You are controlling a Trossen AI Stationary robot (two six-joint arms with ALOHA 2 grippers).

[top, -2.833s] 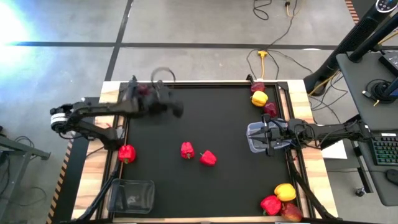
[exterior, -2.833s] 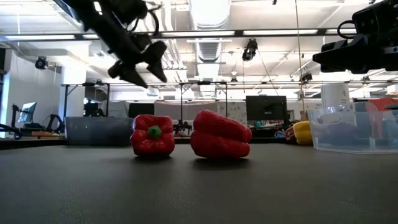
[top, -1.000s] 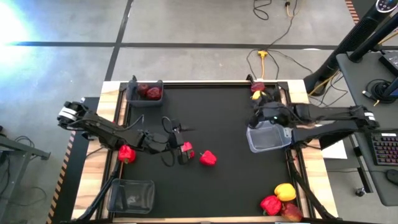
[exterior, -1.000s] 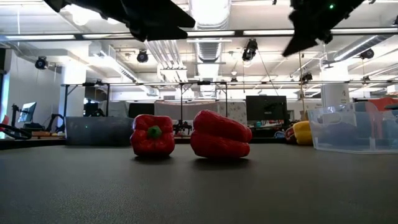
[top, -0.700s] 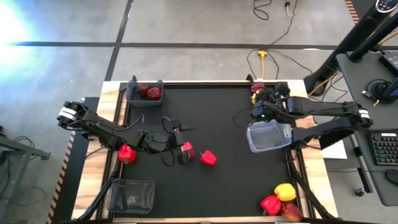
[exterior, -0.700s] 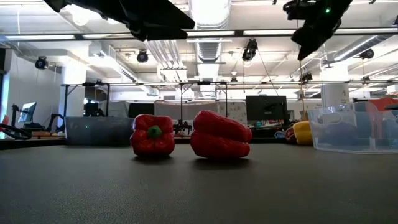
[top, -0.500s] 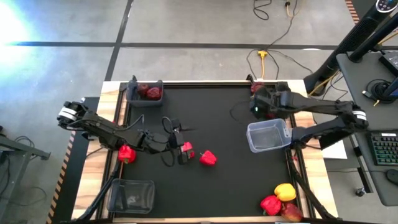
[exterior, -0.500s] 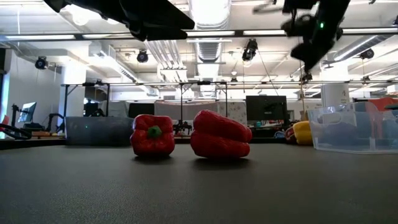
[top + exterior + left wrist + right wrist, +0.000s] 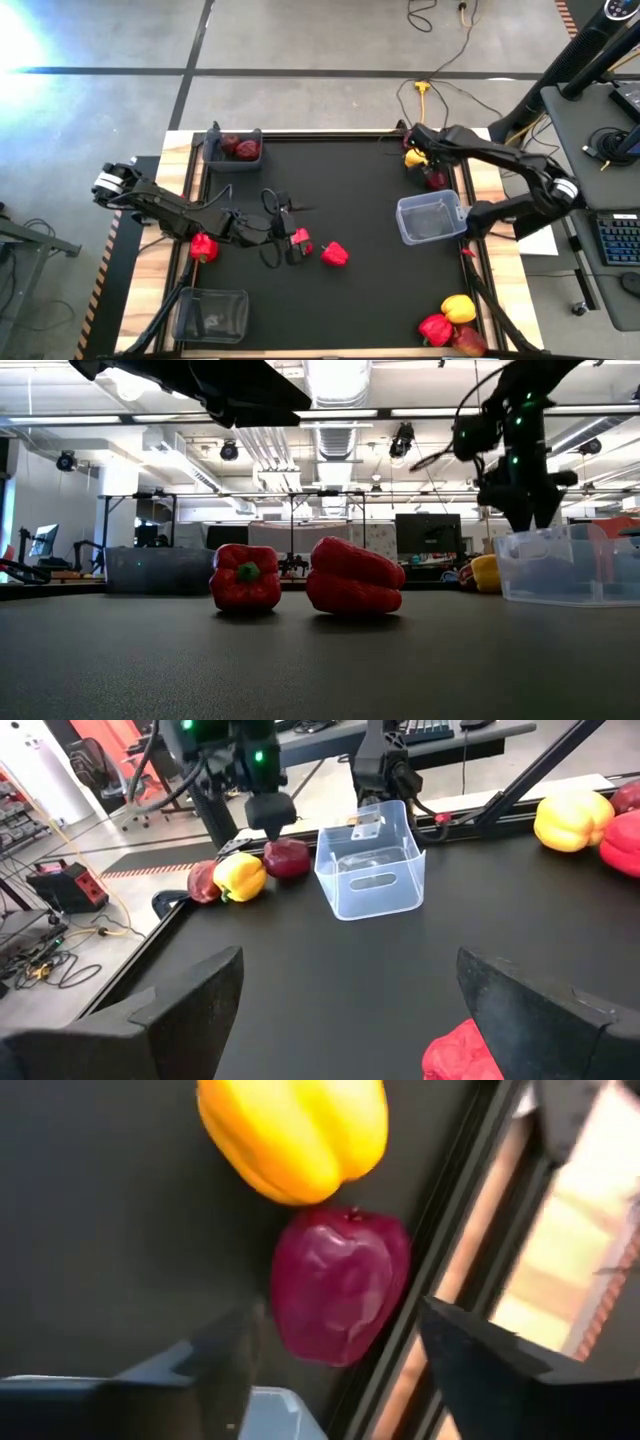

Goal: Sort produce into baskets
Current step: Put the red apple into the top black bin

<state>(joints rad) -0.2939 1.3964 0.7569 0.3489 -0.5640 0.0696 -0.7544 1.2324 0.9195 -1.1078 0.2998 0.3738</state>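
Two red peppers (image 9: 300,239) (image 9: 335,254) lie mid-table; my left gripper (image 9: 284,238) hangs open above the first of them (image 9: 465,1050), well over it in the low view. My right gripper (image 9: 345,1370) is open at the far right, its fingers above a maroon fruit (image 9: 340,1285) without touching it, next to a yellow pepper (image 9: 295,1130). A clear basket (image 9: 432,218) stands just nearer. A grey basket (image 9: 232,148) at the far left holds two maroon fruits. Another basket (image 9: 212,315) stands near left.
A third red pepper (image 9: 204,246) lies at the left edge. A yellow pepper (image 9: 459,307), a red pepper (image 9: 436,328) and a maroon fruit (image 9: 470,342) sit in the near right corner. Another maroon fruit (image 9: 413,140) lies at the far right edge.
My right gripper has swung from above the clear basket toward the table's far edge, coming over the yellow pepper and maroon fruit at the far right, and has turned from level to pointing down. The produce and baskets have stayed in place.
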